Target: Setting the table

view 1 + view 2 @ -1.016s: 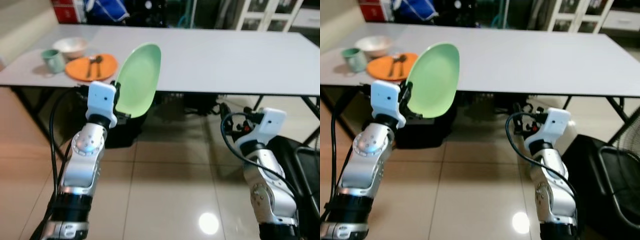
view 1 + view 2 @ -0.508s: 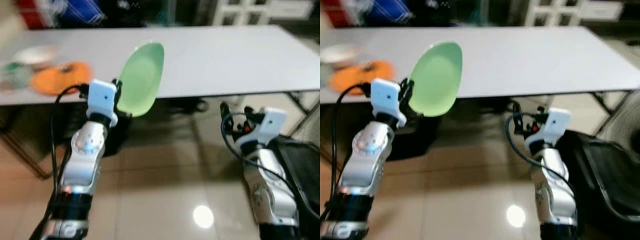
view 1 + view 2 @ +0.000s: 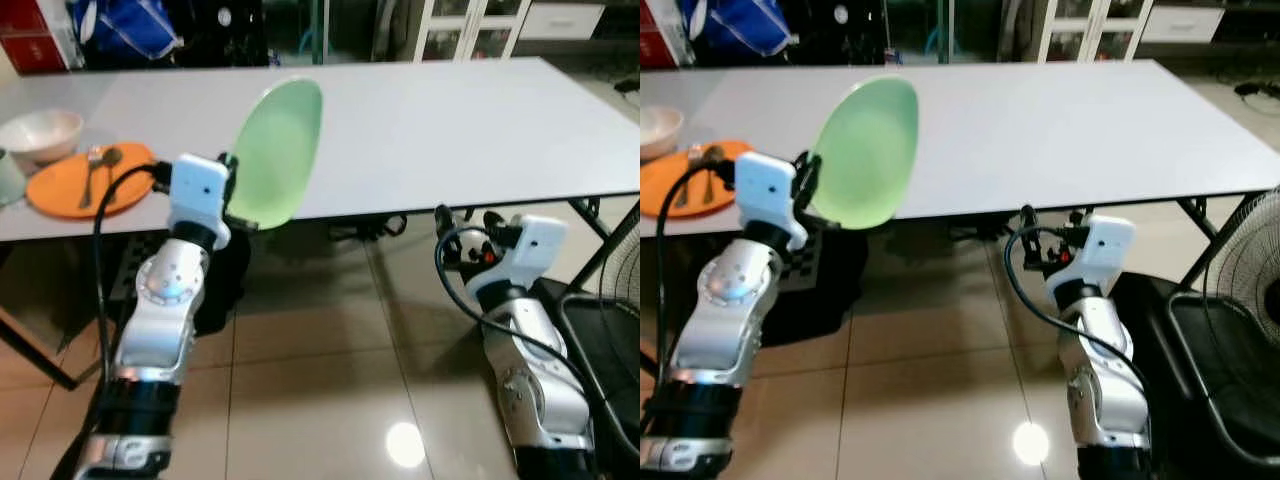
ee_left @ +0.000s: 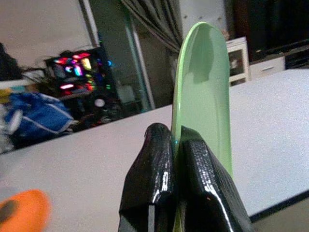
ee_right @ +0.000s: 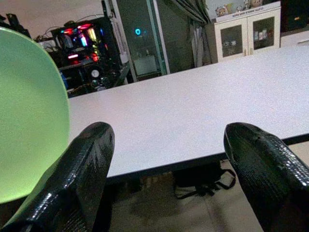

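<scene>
My left gripper is shut on the rim of a light green plate, held upright on edge in front of the near edge of the long white table. The plate rises above the two black fingers. My right gripper is open and holds nothing; it is raised in front of the table's near edge, to the right of the plate. On the table's left end lie an orange plate with a spoon and fork, and a white bowl behind it.
Black table legs and dark bags stand under the table on a glossy tiled floor. A floor fan is at the right. White cabinets and a blue bag lie beyond the far edge.
The camera view has swung right and steadied, so the orange plate and bowl sit further left. The left gripper still holds the green plate upright; the right gripper stays open.
</scene>
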Motion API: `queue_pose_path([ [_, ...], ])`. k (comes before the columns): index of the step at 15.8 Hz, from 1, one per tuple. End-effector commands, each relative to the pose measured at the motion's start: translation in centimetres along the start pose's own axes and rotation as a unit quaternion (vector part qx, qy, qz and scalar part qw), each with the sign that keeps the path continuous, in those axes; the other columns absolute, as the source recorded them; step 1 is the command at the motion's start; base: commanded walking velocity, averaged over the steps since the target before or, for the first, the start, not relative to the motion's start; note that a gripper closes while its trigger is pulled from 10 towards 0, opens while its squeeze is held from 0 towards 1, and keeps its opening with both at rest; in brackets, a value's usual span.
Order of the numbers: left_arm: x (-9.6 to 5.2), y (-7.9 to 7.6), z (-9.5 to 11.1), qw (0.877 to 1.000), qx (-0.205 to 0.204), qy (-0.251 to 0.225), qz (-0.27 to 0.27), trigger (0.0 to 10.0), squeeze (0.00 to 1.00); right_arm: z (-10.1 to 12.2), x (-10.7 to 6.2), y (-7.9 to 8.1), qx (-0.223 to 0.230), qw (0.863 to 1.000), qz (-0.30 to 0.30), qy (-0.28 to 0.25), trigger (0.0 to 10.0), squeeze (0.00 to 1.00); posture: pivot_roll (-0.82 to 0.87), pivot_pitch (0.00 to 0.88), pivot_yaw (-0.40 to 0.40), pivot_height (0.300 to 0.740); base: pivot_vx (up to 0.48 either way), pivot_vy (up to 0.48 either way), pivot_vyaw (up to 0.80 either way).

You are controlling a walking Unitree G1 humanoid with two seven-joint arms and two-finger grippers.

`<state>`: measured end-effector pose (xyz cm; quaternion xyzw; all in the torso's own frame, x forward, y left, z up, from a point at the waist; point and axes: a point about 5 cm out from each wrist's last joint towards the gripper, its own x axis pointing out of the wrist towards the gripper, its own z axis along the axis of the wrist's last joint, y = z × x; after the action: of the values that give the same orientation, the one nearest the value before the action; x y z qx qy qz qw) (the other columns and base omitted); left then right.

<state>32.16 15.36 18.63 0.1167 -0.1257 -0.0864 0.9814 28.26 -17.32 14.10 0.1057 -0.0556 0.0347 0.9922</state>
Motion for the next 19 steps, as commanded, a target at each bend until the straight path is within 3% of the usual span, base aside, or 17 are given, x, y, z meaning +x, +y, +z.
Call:
queue_pose_path([
  [1,0.48,-0.71,1.36,0.999,0.004,-0.032,-0.019,10.0,0.00,0.21,0.04,-0.33,-0.006,1.000,-0.006,-0.004,10.0,0.00,-0.04,0.000,0.004,0.740,0.368,0.000,0.00],
  [16,0.72,-1.31,1.50,0.999,-0.014,-0.037,-0.028,10.0,0.00,0.19,-0.02,-0.12,0.000,1.000,0.000,-0.010,10.0,0.00,-0.05,0.000,0.015,0.740,0.371,0.000,0.00],
  [19,0.68,-1.35,1.46,0.999,-0.016,-0.037,-0.027,10.0,0.00,0.21,0.03,-0.14,-0.001,1.000,0.001,-0.010,10.0,0.00,-0.05,0.000,0.012,0.740,0.372,0.000,-0.69],
])
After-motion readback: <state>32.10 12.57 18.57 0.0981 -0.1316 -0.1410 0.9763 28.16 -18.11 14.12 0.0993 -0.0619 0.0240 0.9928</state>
